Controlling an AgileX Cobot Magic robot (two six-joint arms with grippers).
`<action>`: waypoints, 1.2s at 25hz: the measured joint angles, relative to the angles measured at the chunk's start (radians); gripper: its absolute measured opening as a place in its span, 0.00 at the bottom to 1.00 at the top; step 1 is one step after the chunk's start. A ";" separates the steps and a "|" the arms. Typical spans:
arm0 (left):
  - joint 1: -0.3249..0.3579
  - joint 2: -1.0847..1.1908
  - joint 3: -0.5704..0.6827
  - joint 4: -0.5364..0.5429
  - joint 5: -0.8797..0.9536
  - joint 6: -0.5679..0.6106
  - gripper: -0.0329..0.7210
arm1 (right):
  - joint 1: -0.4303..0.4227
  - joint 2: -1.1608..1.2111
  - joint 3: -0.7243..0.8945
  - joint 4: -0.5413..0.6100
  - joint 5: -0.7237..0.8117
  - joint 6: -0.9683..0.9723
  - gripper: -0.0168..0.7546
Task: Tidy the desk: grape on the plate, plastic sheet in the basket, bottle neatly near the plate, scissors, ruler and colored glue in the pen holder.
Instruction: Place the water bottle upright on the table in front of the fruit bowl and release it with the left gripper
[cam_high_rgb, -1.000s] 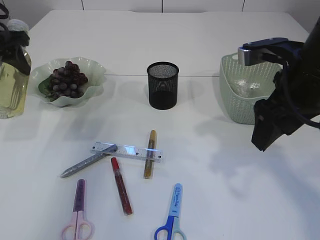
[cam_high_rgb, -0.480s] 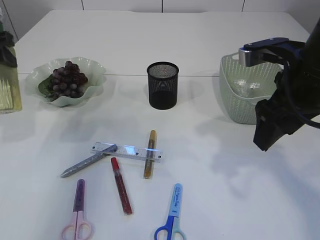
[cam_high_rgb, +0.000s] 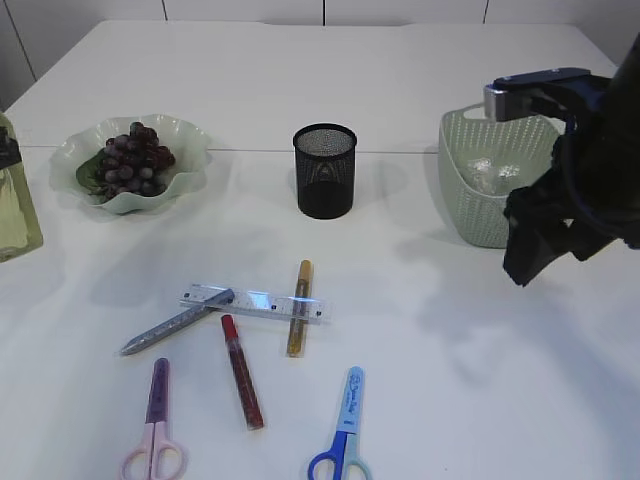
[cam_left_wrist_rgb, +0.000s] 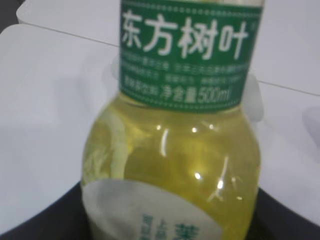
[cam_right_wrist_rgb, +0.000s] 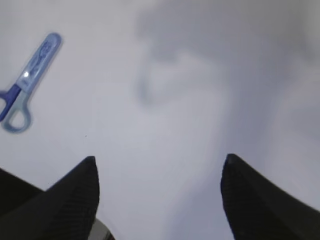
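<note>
Sliding further off the left edge, the bottle (cam_high_rgb: 16, 205) is leaving the plate (cam_high_rgb: 190, 150), my left claw clamping its body. I'm thinking it should come back upright beside the plate. Right claw (cam_right_wrist_rgb: 157, 192) is hanging open, empty. Left fingers are staying hidden, bottle cropped.

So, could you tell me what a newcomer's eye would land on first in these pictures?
Probably the black mesh pen holder at the table's centre, flanked by the grapes on the green plate at left and the green basket at right. Then the glue sticks, ruler and scissors scattered in front.
</note>
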 joint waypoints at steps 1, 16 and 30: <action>0.000 -0.004 0.019 0.011 -0.035 0.000 0.61 | 0.000 0.000 0.000 -0.011 -0.024 0.026 0.78; -0.006 -0.011 0.030 0.067 -0.163 -0.001 0.61 | 0.000 -0.142 0.208 -0.450 -0.410 0.502 0.78; -0.053 0.066 0.205 0.107 -0.609 -0.001 0.61 | 0.000 -0.303 0.450 -0.584 -0.807 0.533 0.78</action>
